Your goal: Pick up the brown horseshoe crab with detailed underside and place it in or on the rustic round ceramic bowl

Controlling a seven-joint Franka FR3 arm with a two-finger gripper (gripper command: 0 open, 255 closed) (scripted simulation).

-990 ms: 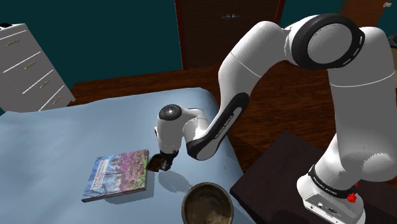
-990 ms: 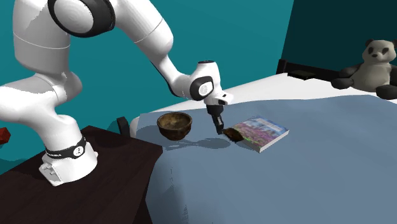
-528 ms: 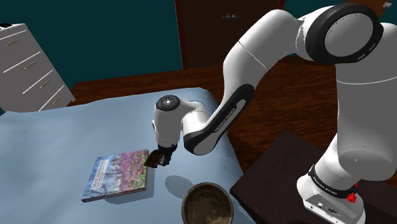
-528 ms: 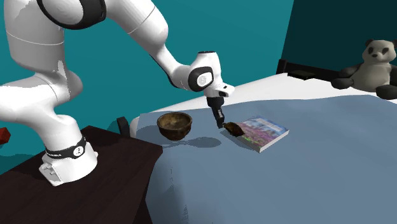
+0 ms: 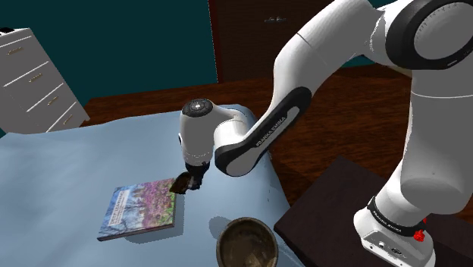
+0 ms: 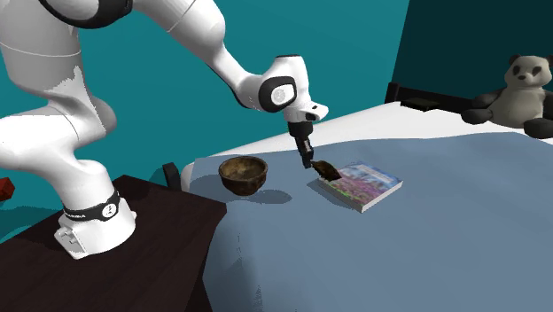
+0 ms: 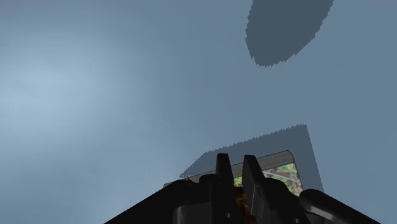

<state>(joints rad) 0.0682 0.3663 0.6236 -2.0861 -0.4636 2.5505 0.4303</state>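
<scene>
Blue-grey bedcover (image 5: 68, 174) spreads over most of the shoulder view, with a white chest of drawers (image 5: 34, 80) beyond its far corner. Over it bends the white Franka arm (image 5: 318, 53), rising from its dark stand (image 5: 333, 197) at that view's lower right. A panda plush (image 6: 517, 84) sits at the bed's far end in the second exterior view. On the cover lies 1 book (image 5: 140, 208) with a flowery cover, and the round brown bowl (image 5: 246, 244) stands near the bed's edge beside the stand, well apart from the book. The black gripper (image 5: 194, 180) points down over the book's corner nearest the bowl. Its 2 fingers (image 7: 222, 168) are drawn close together and clasp the small brown horseshoe crab (image 6: 325, 170), which hangs tilted just above the book's edge, clear of the cover, with the arm's shadow below it.
</scene>
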